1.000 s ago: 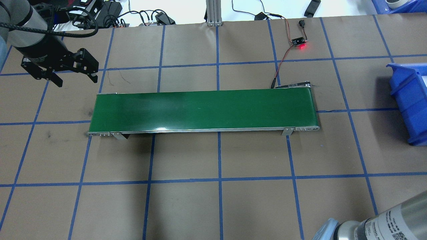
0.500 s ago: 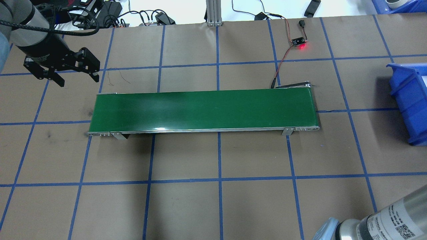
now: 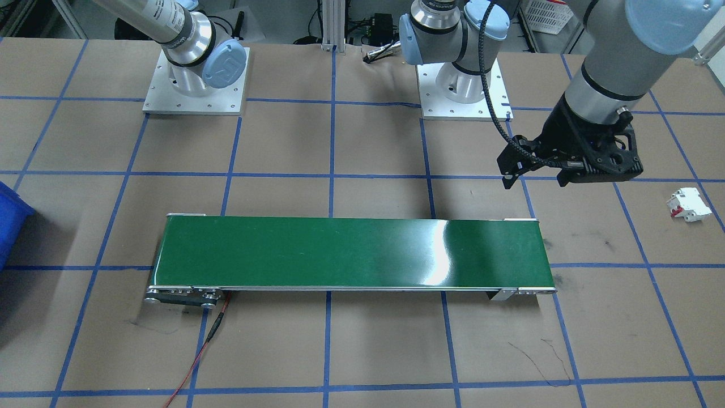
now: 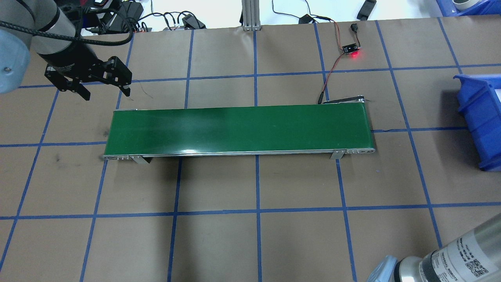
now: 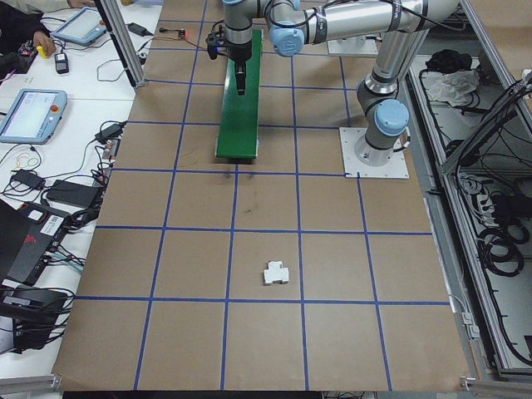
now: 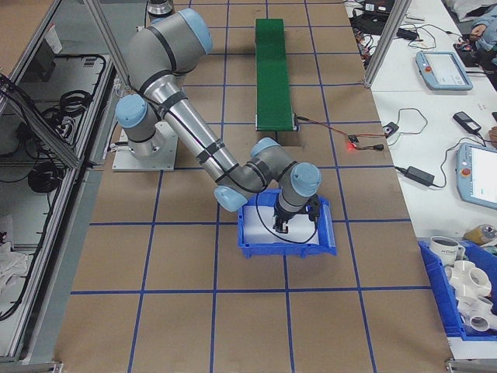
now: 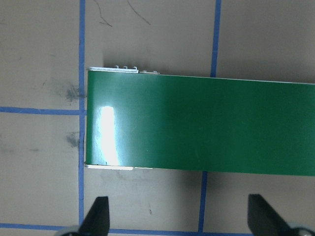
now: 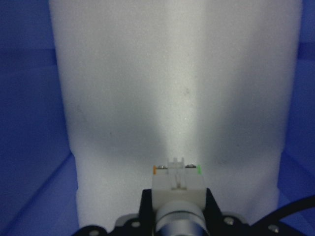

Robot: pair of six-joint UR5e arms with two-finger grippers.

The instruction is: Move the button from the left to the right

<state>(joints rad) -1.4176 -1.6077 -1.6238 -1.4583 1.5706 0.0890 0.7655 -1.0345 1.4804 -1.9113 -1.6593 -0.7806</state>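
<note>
The button point(image 8: 178, 184) shows only in the right wrist view, as a pale body with a metal collar and small green and orange marks; its cap is hidden. My right gripper point(image 8: 178, 209) is shut on it, low inside the blue bin point(image 6: 287, 245) over white foam point(image 8: 177, 88). My left gripper point(image 4: 106, 95) hangs open and empty just beyond the far left corner of the green conveyor belt point(image 4: 238, 129). In the left wrist view its fingers point(image 7: 98, 214) stand wide apart below the belt's end point(image 7: 206, 123).
A white block with red parts point(image 3: 688, 205) lies on the table on the robot's far left, well off the belt. A small board with a red light point(image 4: 351, 49) and its wires sit behind the belt's right end. Blue tape lines grid the brown table.
My left gripper has moved to the right, closer to the belt's far left corner, and stayed open. The right arm has moved down.
</note>
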